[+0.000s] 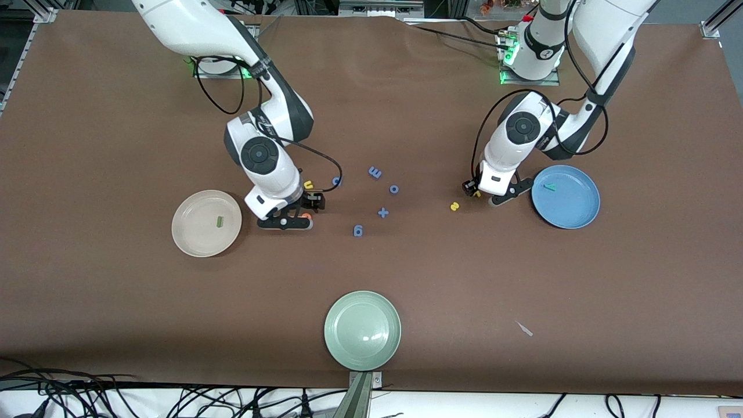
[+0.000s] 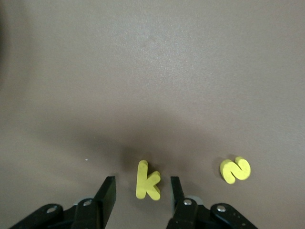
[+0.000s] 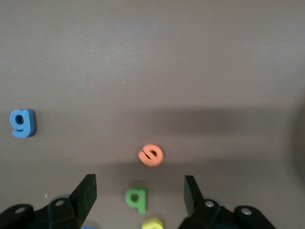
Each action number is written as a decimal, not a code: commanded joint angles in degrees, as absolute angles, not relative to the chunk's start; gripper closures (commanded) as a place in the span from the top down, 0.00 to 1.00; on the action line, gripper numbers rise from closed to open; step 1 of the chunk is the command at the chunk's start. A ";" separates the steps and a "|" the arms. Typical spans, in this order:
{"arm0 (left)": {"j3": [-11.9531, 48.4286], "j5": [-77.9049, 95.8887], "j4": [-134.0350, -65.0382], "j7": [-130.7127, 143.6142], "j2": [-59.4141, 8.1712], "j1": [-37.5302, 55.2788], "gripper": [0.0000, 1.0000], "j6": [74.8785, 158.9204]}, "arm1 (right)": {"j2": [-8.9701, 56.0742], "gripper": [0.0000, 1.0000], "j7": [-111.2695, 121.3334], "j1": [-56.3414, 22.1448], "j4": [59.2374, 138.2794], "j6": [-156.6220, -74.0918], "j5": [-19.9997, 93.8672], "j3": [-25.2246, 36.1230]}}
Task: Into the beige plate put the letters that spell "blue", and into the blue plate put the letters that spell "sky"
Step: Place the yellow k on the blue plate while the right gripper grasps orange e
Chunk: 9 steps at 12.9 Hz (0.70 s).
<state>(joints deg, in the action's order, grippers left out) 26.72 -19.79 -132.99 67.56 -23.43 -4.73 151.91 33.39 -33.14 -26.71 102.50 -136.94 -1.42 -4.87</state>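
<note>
Beige plate (image 1: 191,247): holds the green l (image 1: 219,221) only. Blue plate (image 1: 580,209): holds the teal y (image 1: 549,187) only.

Still on the surface (image 1: 116,319):
- orange e (image 3: 151,155), olive b (image 3: 137,198) and yellow u (image 1: 308,184), all close together just beside the beige plate.
- yellow k (image 2: 147,180) and yellow s (image 2: 235,170), near the blue plate.

Right tool (image 3: 140,191): still some way above the b, fingers spread wide, gripping nothing; the e lies just ahead of it.
Left tool (image 2: 143,191): down at the surface, fingers parted on either side of the k, not touching it.

Tally, as I judge it: two of seven letters placed, five left.
</note>
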 commanded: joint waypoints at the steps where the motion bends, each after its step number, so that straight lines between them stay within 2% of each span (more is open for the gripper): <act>1: 26.72 -22.76 -131.04 70.14 -25.22 -5.01 0.54 151.70 | 36.64 0.82 -34.54 -27.33 101.07 -140.52 -1.40 -4.57; 3: 26.72 -22.76 -131.04 70.22 -25.22 -4.92 0.52 151.61 | 37.18 0.82 -34.28 -27.33 101.25 -141.42 -1.76 -4.48; 5: 26.72 -22.76 -131.04 70.22 -25.40 -4.92 0.40 151.61 | 37.26 0.82 -34.01 -27.07 101.51 -141.33 -1.76 -4.40; 9: 26.72 -22.76 -131.04 70.22 -26.19 -4.92 0.35 151.61 | 37.88 0.76 -34.10 -27.42 102.48 -142.03 -2.02 -4.31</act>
